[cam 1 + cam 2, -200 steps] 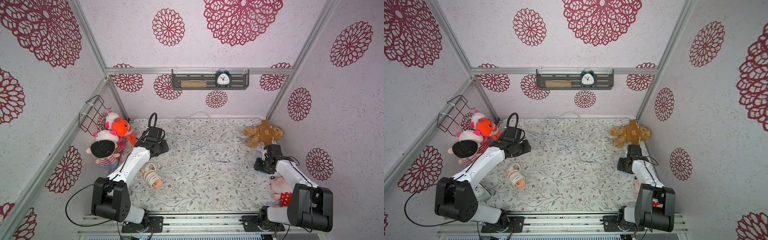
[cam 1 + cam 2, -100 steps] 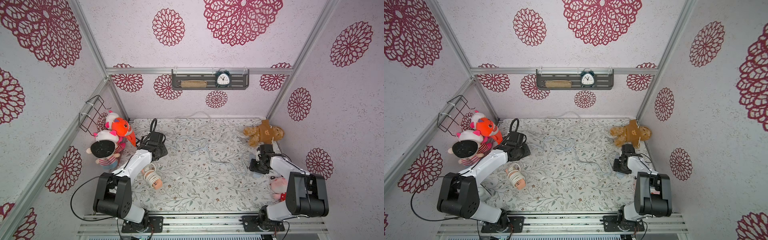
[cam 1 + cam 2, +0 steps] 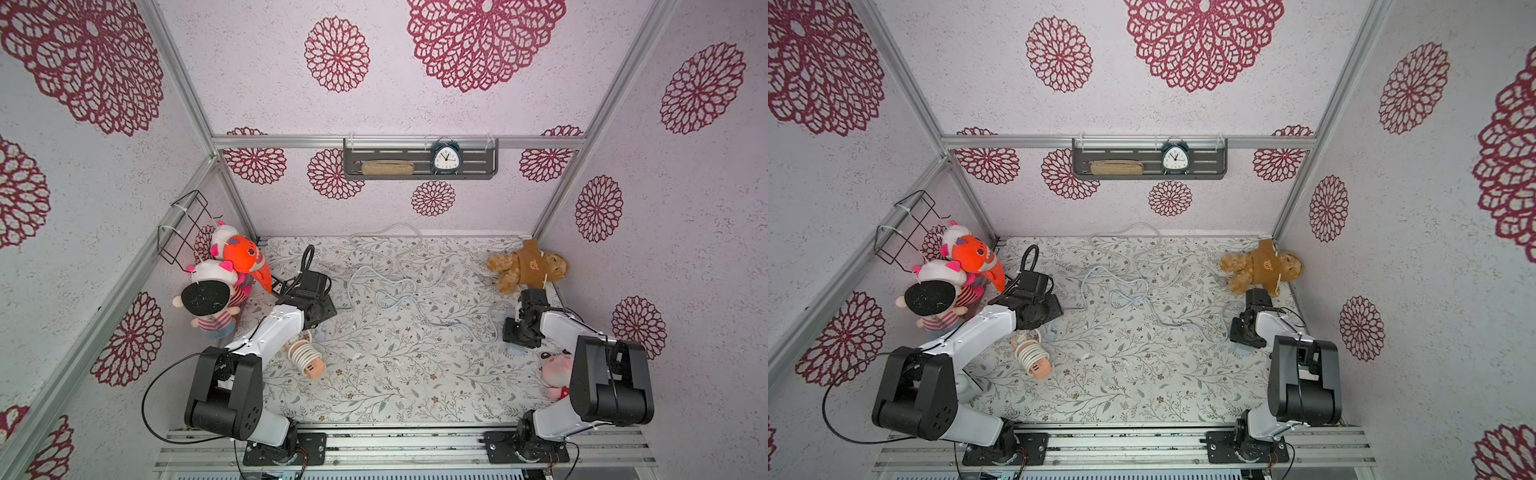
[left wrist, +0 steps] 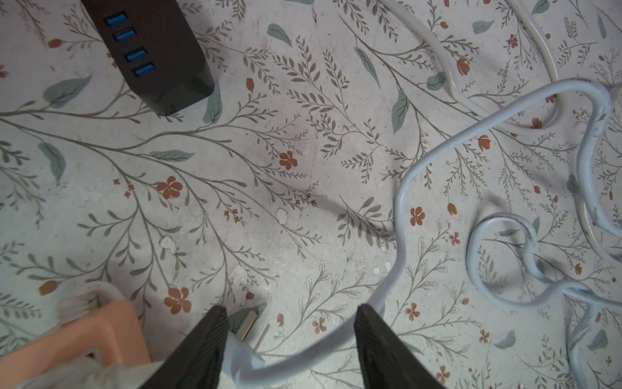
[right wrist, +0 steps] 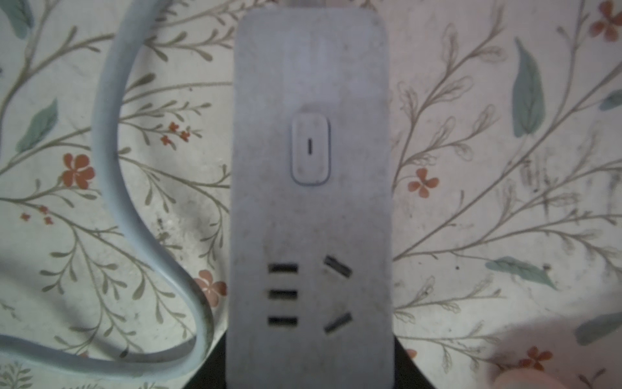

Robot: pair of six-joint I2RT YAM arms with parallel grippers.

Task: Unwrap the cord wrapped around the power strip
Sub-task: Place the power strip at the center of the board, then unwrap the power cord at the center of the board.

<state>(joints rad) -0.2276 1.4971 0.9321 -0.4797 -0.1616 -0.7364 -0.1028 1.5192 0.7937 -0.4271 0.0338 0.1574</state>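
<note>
Right gripper (image 5: 308,367) pinches the pale-blue plastic power strip (image 5: 309,84). Well apart from it, the spread left gripper (image 4: 290,310) straddles its pale-blue cord (image 4: 398,208); lift straight up, unsnagged.

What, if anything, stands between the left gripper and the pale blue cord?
Nothing visible: the cord passes between the open jaws of the left gripper; the pink power strip lies beside them.

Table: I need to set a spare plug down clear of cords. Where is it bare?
Bare: the front of the table between the pink power strip and the pink plush. Crowded: loose cords across the middle and back, toys along the left wall.
</note>
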